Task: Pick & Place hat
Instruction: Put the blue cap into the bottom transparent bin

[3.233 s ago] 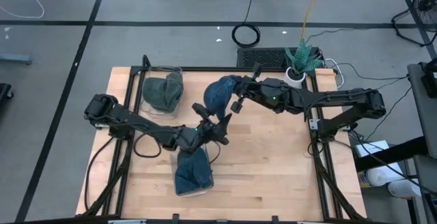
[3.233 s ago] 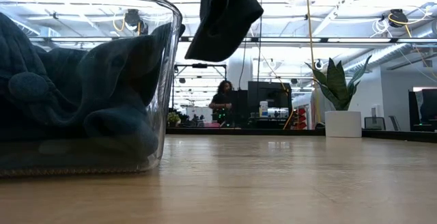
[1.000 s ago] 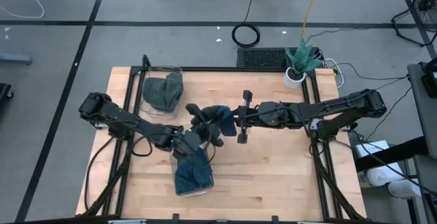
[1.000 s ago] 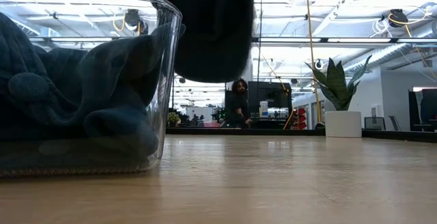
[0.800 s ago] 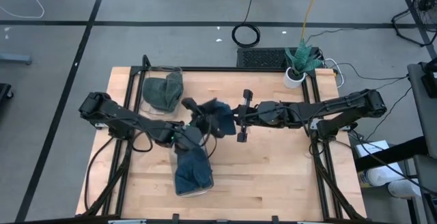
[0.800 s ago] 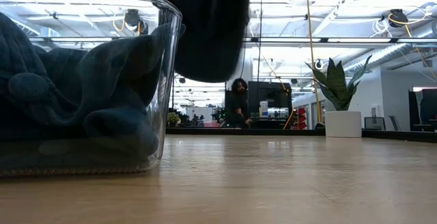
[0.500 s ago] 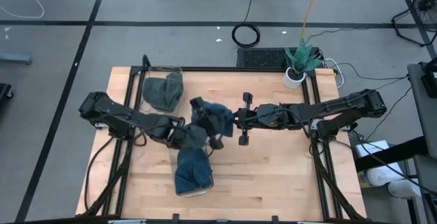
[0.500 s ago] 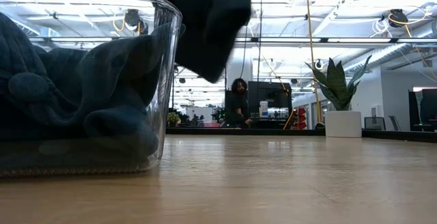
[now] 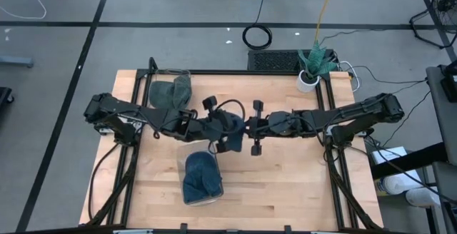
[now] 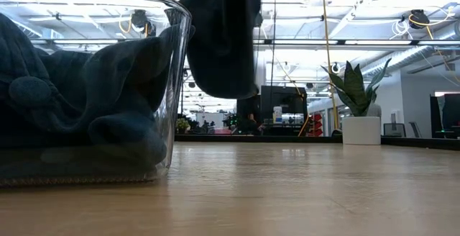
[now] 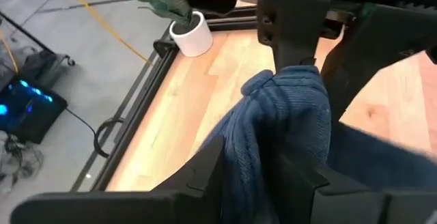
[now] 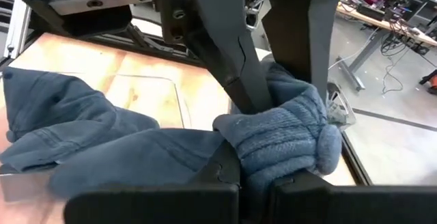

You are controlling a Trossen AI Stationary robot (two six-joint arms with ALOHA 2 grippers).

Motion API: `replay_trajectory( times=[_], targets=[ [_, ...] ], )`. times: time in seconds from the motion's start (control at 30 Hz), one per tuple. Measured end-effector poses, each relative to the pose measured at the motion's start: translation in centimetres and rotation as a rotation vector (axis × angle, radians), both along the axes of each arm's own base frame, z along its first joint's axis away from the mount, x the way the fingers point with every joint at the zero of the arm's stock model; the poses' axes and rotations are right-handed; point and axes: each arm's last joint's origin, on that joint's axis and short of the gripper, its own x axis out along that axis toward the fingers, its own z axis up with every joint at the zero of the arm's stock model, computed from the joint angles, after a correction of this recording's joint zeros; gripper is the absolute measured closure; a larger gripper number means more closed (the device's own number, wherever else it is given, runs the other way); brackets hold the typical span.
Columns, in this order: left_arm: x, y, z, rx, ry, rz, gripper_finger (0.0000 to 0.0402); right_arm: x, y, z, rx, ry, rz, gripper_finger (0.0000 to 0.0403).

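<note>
A blue hat [image 9: 231, 129] hangs in the air over the table's middle, between my two grippers, which face each other. My left gripper [image 9: 222, 128] comes from the table's left and my right gripper [image 9: 243, 127] from the right; both are shut on the hat. The left wrist view shows its ribbed bunch [image 11: 295, 108] with my right gripper [image 11: 300, 53] behind it. The right wrist view shows the bunch [image 12: 283, 134] below my left gripper [image 12: 270, 80]. In the low view the hat [image 10: 223, 38] hangs clear of the tabletop. My left gripper [image 11: 256, 157] pinches the ribbed, bunched part of the hat [image 11: 273, 125] between its two fingers, coming level from the table's left. The hat is lifted clear and its loose cloth hangs below. My right gripper [image 12: 263, 173] pinches the same bunched part [image 12: 273, 152] from the opposite side, level from the table's right. Several layers are gathered there; the smoother blue cloth [image 12: 130, 156] droops away from the hold.
A clear container [image 9: 216, 191] near the table's near edge holds blue hats [image 10: 72, 106]; its wall [image 10: 176, 85] fills the low view's left. A second container with a green hat [image 9: 170, 95] stands at the far left. A potted plant [image 9: 313, 66] stands at the far right corner.
My left gripper has stayed nearly in place, and now has the hanging hat. My right gripper has kept its hold and moved toward the near edge and down. The hat has swung and been gathered between the two grippers.
</note>
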Motion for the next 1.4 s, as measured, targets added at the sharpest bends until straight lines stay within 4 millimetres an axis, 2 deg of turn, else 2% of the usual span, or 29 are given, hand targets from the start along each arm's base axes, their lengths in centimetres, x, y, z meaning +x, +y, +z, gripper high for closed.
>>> replay_trajectory(
  times=[0.2, 0.57, 0.8, 1.0, 1.17, 1.3, 1.4],
  targets=[
    [-0.5, 0.4, 0.5, -0.023, -0.013, 0.021, 0.0279, -0.2, 0.2, -0.3, -0.017, 0.039, 0.008, 0.0403],
    [-1.2, -0.1, 0.4, -0.156, 0.05, -0.113, 0.0156, -0.4, 0.9, -0.7, 0.023, 0.092, 0.213, 0.0403],
    [-1.1, -0.5, 0.4, -0.223, 0.079, -0.261, 0.0122, -0.4, 1.0, -0.7, 0.038, 0.095, 0.264, 0.0403],
    [-0.5, 0.1, -0.2, -0.276, 0.097, -0.292, 0.0136, -0.3, 1.0, -0.6, 0.04, 0.083, 0.266, 0.0403],
    [-0.1, 1.3, 0.2, -0.286, 0.052, -0.26, 0.0165, -0.4, 1.1, -0.6, 0.039, 0.084, 0.268, 0.0403],
    [0.0, 2.1, 0.1, -0.294, 0.062, -0.259, 0.022, -0.4, 1.1, -0.6, 0.039, 0.087, 0.268, 0.0403],
    [-0.2, 2.5, -0.1, -0.294, 0.094, -0.243, 0.0292, -0.5, 1.0, -0.8, 0.039, 0.109, 0.268, 0.0403]
  ],
)
